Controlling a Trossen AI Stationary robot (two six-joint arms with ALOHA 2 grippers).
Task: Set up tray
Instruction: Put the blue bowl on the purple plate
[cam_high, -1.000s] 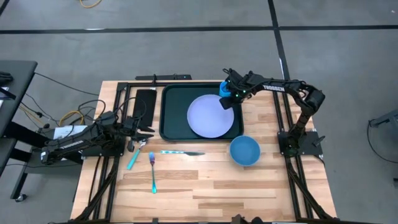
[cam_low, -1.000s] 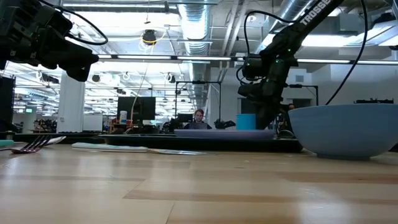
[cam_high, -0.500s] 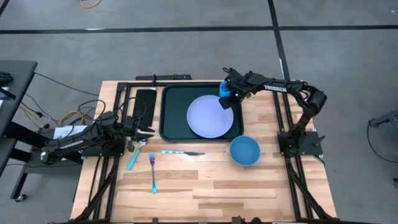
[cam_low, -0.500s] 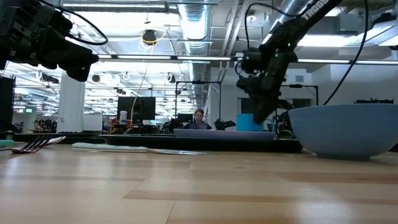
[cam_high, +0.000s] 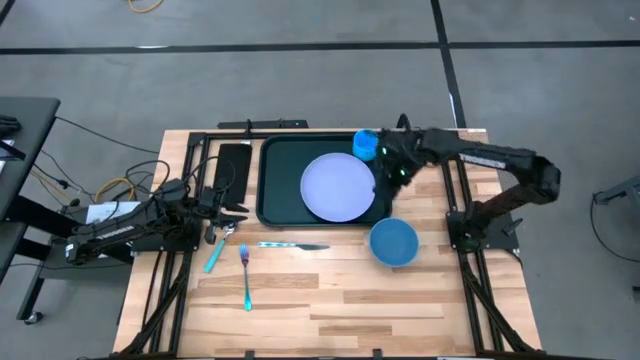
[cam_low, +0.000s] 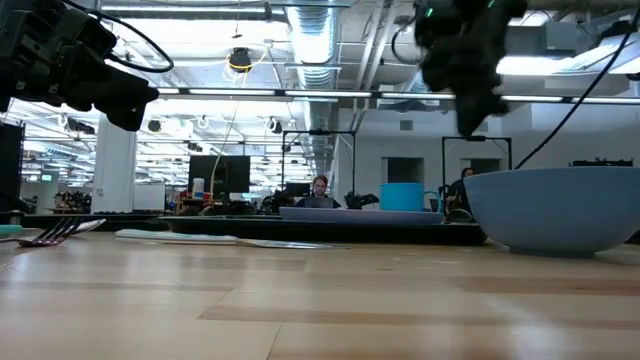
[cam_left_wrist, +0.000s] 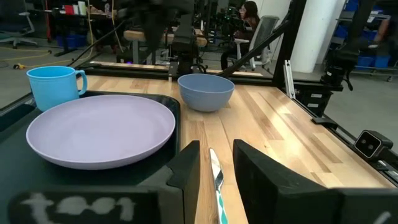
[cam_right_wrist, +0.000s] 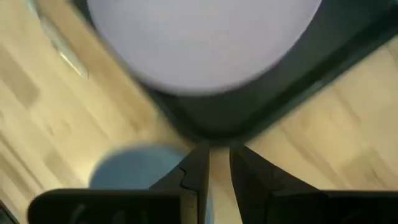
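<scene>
On the counter's near side lie a fork (cam_high: 244, 276), knife (cam_high: 293, 246) and bowl (cam_high: 393, 242). Farther back, the tray (cam_high: 275, 190) carries plate (cam_high: 339, 186) and cup (cam_high: 365, 144). Right end effector (cam_high: 396, 172), nearly closed and empty, likely takes the bowl next; left end effector (cam_high: 235, 209) idles, slightly open.

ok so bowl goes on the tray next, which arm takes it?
Likely right. Its pincer hangs empty beside the tray, just above the blue bowl. The left pincer sits across the table by the cutlery, with the tray between.
</scene>
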